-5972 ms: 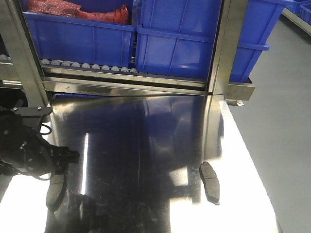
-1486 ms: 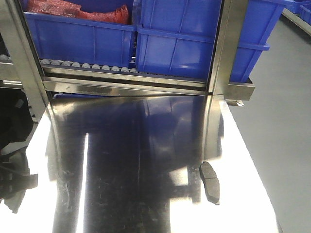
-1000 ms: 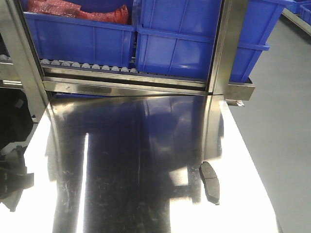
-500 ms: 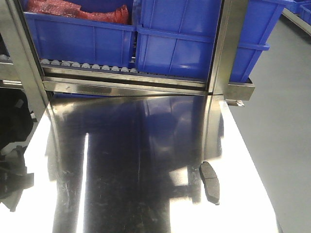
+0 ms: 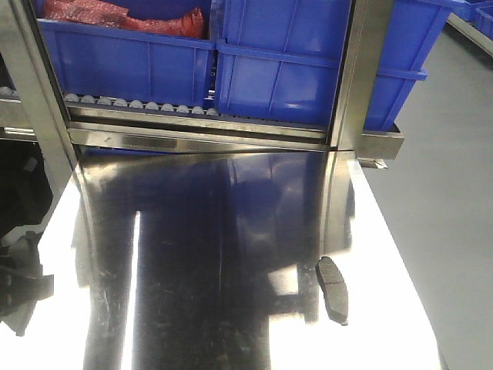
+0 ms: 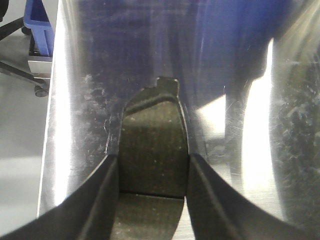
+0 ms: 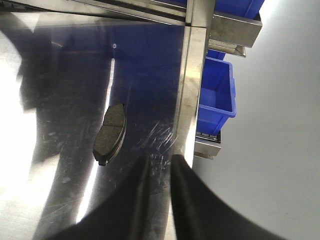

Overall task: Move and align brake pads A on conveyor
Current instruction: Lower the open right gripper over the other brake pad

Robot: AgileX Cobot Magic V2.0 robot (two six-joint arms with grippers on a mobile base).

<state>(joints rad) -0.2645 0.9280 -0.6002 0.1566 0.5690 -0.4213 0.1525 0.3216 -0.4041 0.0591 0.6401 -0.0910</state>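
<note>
In the left wrist view a dark-grey brake pad (image 6: pixel 152 130) with a thin groove across it sits between my two black fingers. My left gripper (image 6: pixel 153 159) is shut on its long sides, above the shiny steel tabletop (image 6: pixel 90 90). Another brake pad (image 5: pixel 332 289) lies flat on the steel near the table's right edge; the right wrist view shows this brake pad (image 7: pixel 110 132) too. My right gripper (image 7: pixel 162 159) hovers just right of it, shut to a narrow slit with nothing in it. The conveyor is behind the table.
Blue bins (image 5: pixel 154 62) stand on a roller track (image 5: pixel 139 104) behind the table, framed by steel posts (image 5: pixel 356 77). Right of the table's edge (image 5: pixel 400 270) is grey floor. A small blue bin (image 7: pixel 216 95) sits below that edge, another blue bin (image 6: pixel 38 22) beyond the left side.
Six seconds ago my left arm and a pad showed at the front view's left; both are nearer its edge now. The right-hand pad has not moved.
</note>
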